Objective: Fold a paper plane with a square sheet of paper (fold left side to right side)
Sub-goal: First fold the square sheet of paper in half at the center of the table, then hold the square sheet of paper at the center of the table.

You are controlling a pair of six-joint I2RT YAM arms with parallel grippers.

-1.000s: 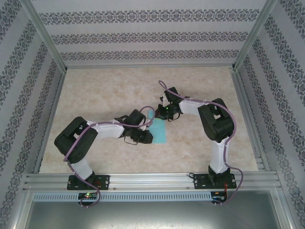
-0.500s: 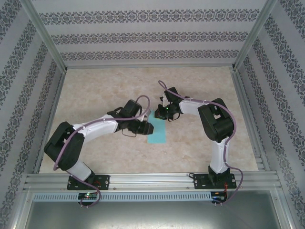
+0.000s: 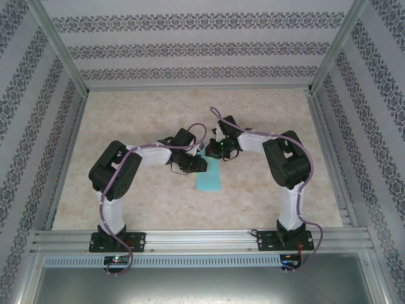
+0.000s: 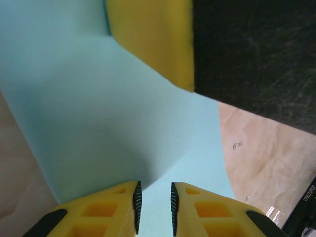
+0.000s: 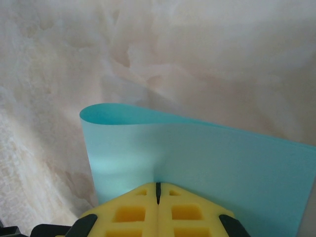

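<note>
One turquoise sheet under right pincer

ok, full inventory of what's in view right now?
sheet of paper: one, light turquoise, on the table between the grippers, one side curled over
table: one, beige marbled, under everything
walls: three, white with dark patterned bands, left, far, right
frame rails: silver, near edge and corners
cables: two, purple, along the arms
left arm: one, black and white, near left
right arm: one, black and white, near right
left gripper: one, yellow fingers slightly apart, over the sheet
right gripper: one, yellow fingers shut, tips at the sheet
</note>
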